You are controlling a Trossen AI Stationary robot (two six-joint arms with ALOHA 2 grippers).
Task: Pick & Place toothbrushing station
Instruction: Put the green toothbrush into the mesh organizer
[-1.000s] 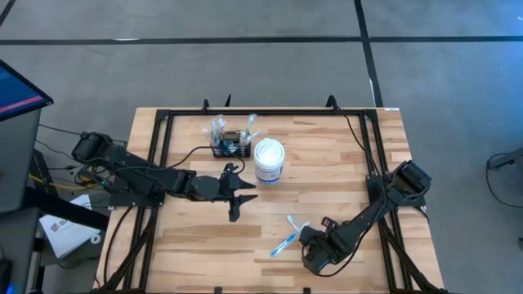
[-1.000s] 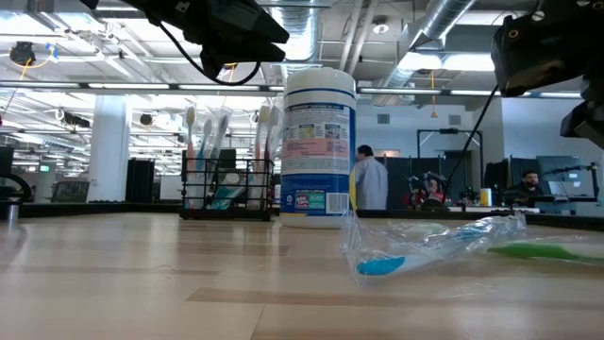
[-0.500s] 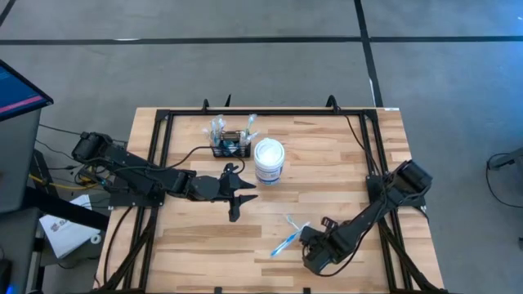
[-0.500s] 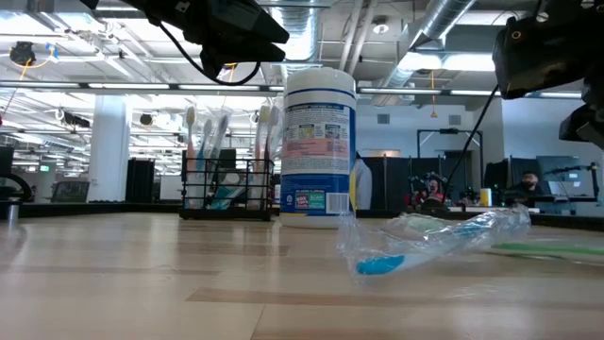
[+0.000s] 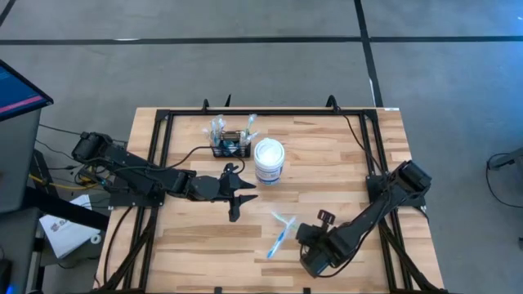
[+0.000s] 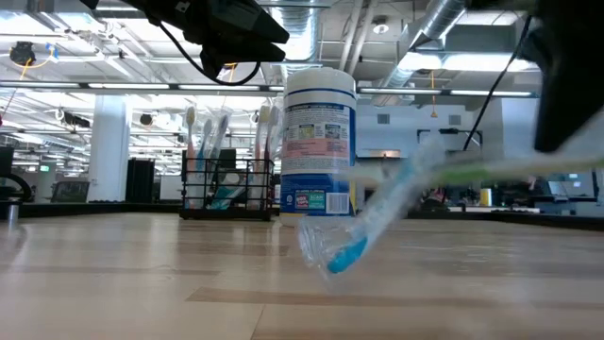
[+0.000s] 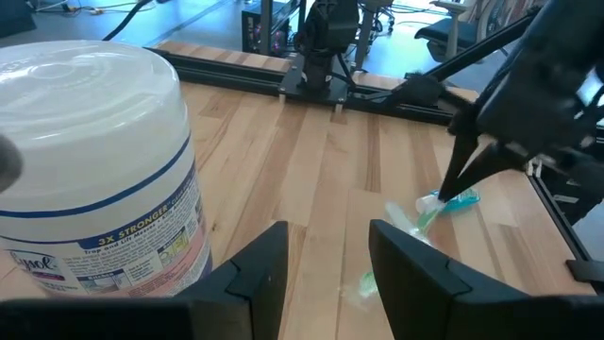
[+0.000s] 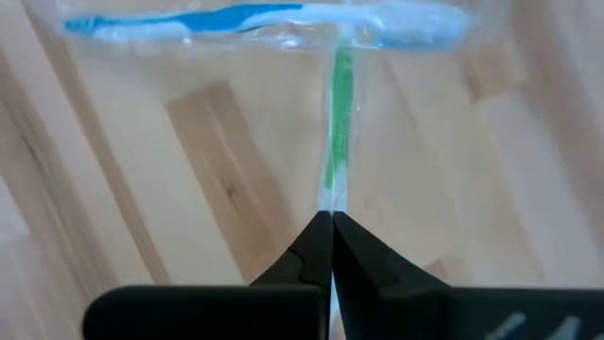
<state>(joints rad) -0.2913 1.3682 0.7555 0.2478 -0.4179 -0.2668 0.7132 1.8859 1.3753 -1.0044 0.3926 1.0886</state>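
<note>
Small black wire-mesh rectangular rack (image 5: pixel 230 148), low and boxy, open at the top. Stands upright and level toward the far edge of the wooden tabletop (image 5: pixel 196 237), left of centre, square to the planks. Holds several toothbrushes (image 6: pixel 225 132) standing upright, heads sticking well above the rim. Sits just beside the round white lidded tub (image 5: pixel 269 161), on its left.

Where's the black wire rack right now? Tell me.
In the high view the black wire rack stands at the table's far edge, left of centre, beside the white tub.
</note>
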